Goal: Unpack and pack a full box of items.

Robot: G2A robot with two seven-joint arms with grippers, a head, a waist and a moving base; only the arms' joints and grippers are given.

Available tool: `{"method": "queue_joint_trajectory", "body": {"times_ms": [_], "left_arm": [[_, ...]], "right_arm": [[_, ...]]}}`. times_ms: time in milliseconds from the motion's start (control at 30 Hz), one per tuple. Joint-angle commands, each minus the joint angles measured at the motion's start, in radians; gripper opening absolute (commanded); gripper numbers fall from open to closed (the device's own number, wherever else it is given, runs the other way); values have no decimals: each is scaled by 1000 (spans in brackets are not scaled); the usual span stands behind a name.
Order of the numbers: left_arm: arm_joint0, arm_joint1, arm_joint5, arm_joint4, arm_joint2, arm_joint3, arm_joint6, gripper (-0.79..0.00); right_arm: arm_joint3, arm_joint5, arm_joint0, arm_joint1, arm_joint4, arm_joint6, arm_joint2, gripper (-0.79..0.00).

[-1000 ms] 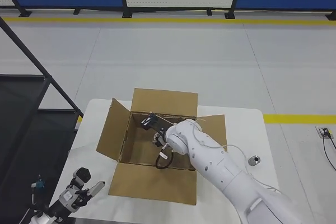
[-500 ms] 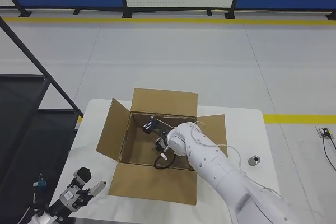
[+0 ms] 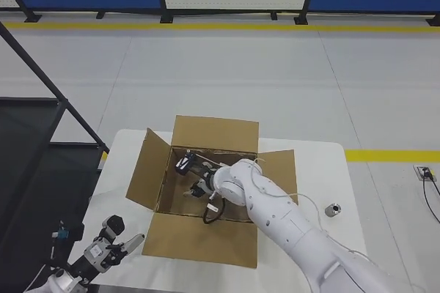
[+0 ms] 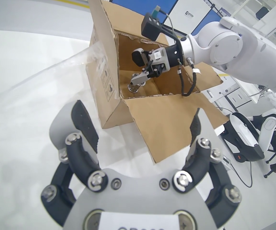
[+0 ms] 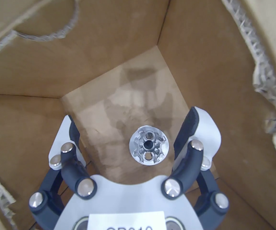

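The step in hand is judged to be the placing of a round flanged metal part [image 5: 149,148] on the floor of the open cardboard box [image 3: 215,132], which is set at the middle of the white worktop [image 3: 315,157] in the top view. The right tool [image 5: 132,118] is held inside the box with its fingers spread wide and nothing between them, and the part lies below it, apart from the pads.

For a sound release, the tool should be kept open until the pads are clear of the flange, and raised before it is closed. The part lies away from the corners, but the box walls should be kept clear of the fingers. The withdrawal should be made vertically, so that the torn rim is not caught.

The left tool [image 4: 138,113] is held wide and empty over the worktop at the lower left of the top view.

One box is counted. Two metal parts are counted: one inside the box and a second [image 3: 333,210] on the worktop right of it. Two tools are counted.
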State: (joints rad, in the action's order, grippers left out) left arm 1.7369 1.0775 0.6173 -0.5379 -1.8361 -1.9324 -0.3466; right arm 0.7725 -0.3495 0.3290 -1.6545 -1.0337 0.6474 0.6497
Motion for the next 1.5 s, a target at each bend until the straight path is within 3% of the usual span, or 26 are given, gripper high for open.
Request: {"method": "queue_joint_trajectory", "body": {"times_ms": [0,200,333,433,567,733,833,1000,1100,1433,1467], "left_arm": [[-10,-1,-5,-4,7,-3,-7,0],[-38,-3,-17,-9,29,-2,-30,0],[-50,-4,-27,-13,44,-2,-39,0],[-55,-5,-31,-18,51,-4,-43,0],[-59,-6,-35,-23,60,-6,-45,0],[-70,-7,-49,-29,79,-14,-61,0],[-82,-8,-60,-43,94,-27,-75,0],[-100,-10,-90,-67,121,-42,-98,0],[-105,-10,-102,-74,131,-48,-104,0],[-101,-11,-129,-96,155,-60,-100,0],[-100,-11,-130,-96,155,-60,-98,0]], "right_arm": [[168,20,66,39,-53,40,42,0],[840,22,435,171,-269,238,257,0],[1146,15,635,220,-397,243,417,0],[1292,37,752,243,-427,199,572,0],[1419,61,921,269,-357,115,877,0],[1323,-16,1057,290,-111,36,1245,0],[1145,-79,1040,306,-34,82,1342,0],[789,-195,891,337,21,156,1351,0],[675,-267,843,351,-14,153,1332,0],[479,-342,765,381,-116,71,1260,0],[468,-338,759,383,-120,64,1253,-123]]}}
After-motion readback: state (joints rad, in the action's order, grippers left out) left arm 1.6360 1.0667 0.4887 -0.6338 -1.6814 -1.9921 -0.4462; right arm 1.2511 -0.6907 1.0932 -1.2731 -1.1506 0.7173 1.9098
